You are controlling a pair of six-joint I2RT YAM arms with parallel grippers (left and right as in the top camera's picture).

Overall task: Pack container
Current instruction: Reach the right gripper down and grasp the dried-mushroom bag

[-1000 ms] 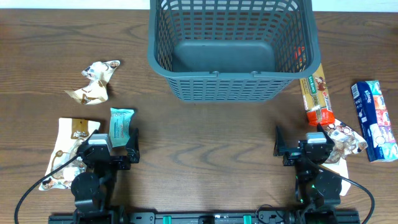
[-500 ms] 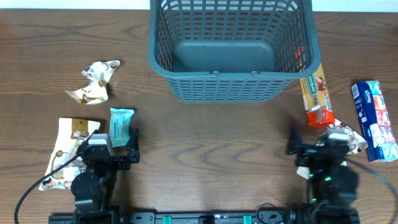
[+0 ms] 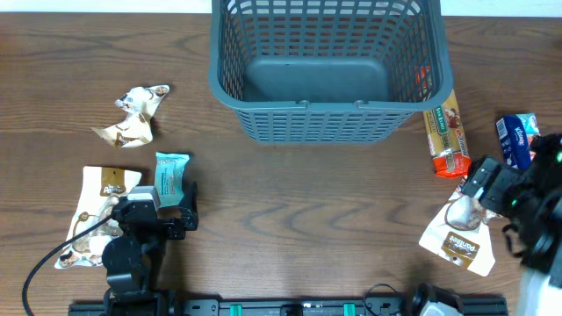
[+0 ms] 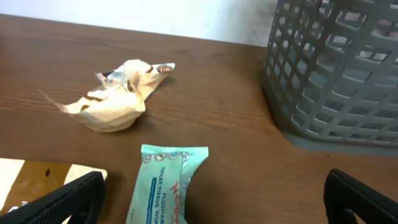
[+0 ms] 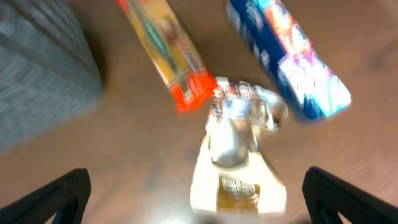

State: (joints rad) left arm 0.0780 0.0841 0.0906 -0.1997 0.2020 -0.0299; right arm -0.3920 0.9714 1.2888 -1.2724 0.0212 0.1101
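Packets lie on both sides of the brown counter in the overhead view. The container stands upright at the far middle, mouth toward the camera. Left of it are a crumpled tan wrapper, a teal packet and a white-and-brown pouch. The left arm sits folded at the near edge with its wrist pointing toward the far side. Its head is just beside the teal packet and partly over the pouch. The right arm is swung out to the right edge and angled leftward above a crinkled white pouch. An orange bar packet lies near the container's right corner, and the arm partly hides a blue tissue pack.

The left wrist view looks low across the counter. The left claw is spread wide, one fingertip in each lower corner, holding nothing. The teal packet lies flat between the fingers, left of centre, with the tan wrapper beyond it. The container's lattice wall fills the upper right.

The right wrist view is blurred. The right claw is also spread wide with nothing in its grip, and it looks down on the crinkled white pouch. The orange bar packet and blue tissue pack lie beyond, and the container is at the upper left.
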